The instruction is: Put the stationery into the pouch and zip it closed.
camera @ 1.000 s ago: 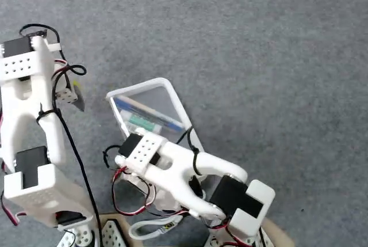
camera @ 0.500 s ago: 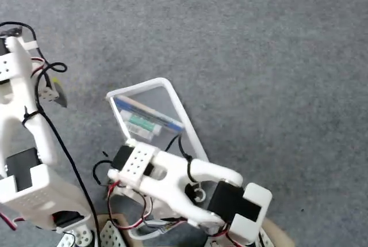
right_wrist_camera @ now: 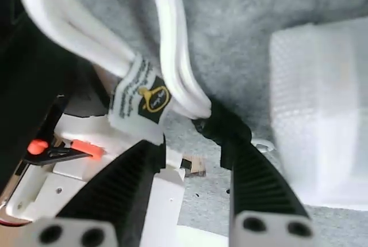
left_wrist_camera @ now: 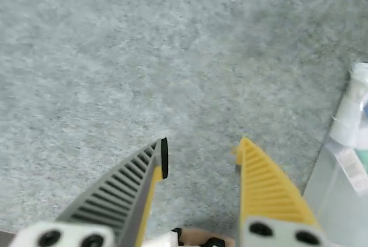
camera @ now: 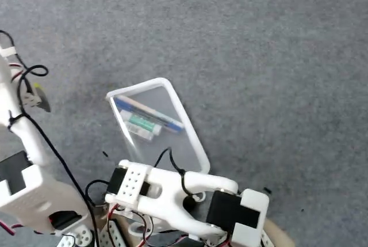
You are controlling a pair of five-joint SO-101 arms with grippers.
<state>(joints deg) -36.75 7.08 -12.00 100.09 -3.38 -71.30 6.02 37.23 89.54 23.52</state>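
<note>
A grey bench [camera: 276,57] is seen from above. The right arm [camera: 172,192] is folded low along the bottom edge of the frame, and the left arm [camera: 29,183] is stood against the left edge.

A clear pouch [camera: 172,146] with a white rim is laid flat on the bench, left of centre. Its long axis runs from upper left to lower right, and its lower end lies just above the right arm. The stationery [camera: 144,121], pens and a small green and white piece, is gathered inside it towards the upper end. Whether the zip is drawn cannot be told.

The left hand [left_wrist_camera: 201,149] is held partly open over bare bench with nothing in it. The pouch is caught only at the right edge of its wrist view, and from above this hand is placed well apart from the pouch, out by the left edge.

The right hand [right_wrist_camera: 187,143] is shown partly open with nothing clamped between its fingers. A looped white cable [right_wrist_camera: 172,45] is draped ahead of it, and the near end of the pouch lies just beside it to the right. The right hand is judged the nearer, so any zipping would be started from that lower end and drawn along the long axis.
</note>
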